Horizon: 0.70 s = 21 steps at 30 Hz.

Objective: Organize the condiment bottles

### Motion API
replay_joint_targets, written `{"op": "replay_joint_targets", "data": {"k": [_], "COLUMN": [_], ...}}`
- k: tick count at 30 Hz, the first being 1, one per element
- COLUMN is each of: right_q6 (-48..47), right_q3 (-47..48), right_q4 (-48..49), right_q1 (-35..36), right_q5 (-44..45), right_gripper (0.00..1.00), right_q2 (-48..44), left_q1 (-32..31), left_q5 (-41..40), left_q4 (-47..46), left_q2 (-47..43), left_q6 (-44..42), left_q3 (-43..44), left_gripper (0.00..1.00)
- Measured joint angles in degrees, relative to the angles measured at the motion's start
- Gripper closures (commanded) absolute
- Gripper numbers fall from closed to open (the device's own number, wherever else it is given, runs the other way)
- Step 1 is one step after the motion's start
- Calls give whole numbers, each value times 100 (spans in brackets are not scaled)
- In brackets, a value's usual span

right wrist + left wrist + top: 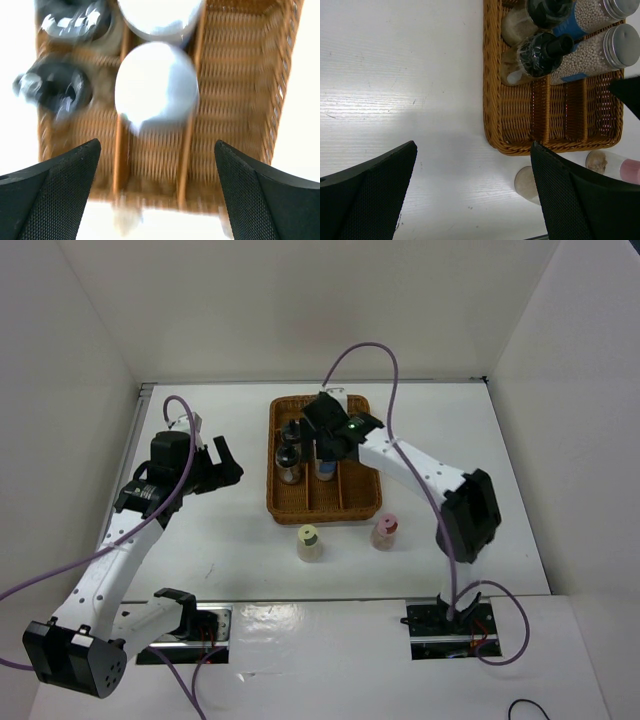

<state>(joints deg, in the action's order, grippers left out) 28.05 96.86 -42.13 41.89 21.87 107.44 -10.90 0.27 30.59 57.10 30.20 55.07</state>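
White table [220, 540] inside pale walls carries a brown wicker tray [355, 490] split into three long lanes. Two dark-capped shakers [540, 47] stand in the tray's left lane, and two white cylinders [592, 50] with grey tops stand beside them in the middle lane. Just off the tray's near edge, on the table, stand the yellow-capped bottle [309, 542] and the pink-capped bottle [385, 530], a little apart. The right gripper [156, 145] hangs over the cylinders, jaws wide, gripping nothing. The left gripper [473, 147] hovers left of the tray, jaws likewise wide.
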Motion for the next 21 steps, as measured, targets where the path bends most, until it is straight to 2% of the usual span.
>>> {"op": "replay_joint_targets", "data": {"k": [6, 9, 12, 16, 21], "right_q6": [260, 459, 719, 1032, 1261], "right_q3": [-1215, -1720, -2218, -2702, -2787], "right_q4": [114, 264, 376, 352, 345], "right_q1": [778, 1272, 1606, 1832, 2155], "right_q5": [-166, -326, -452, -496, -452], "right_gripper": [1, 1, 1, 1, 1], "right_q2": [-2031, -2643, -2693, -2168, -1670], "left_q1": [0, 0, 0, 0, 0], "left_q5": [4, 4, 2, 2, 4], "left_q4": [-22, -22, -22, -28, -39], "left_q2": [0, 0, -2, -66, -125], "left_q6": [0, 0, 0, 0, 0], "left_q3": [0, 0, 0, -13, -15], "left_gripper": [0, 0, 0, 0, 0]}}
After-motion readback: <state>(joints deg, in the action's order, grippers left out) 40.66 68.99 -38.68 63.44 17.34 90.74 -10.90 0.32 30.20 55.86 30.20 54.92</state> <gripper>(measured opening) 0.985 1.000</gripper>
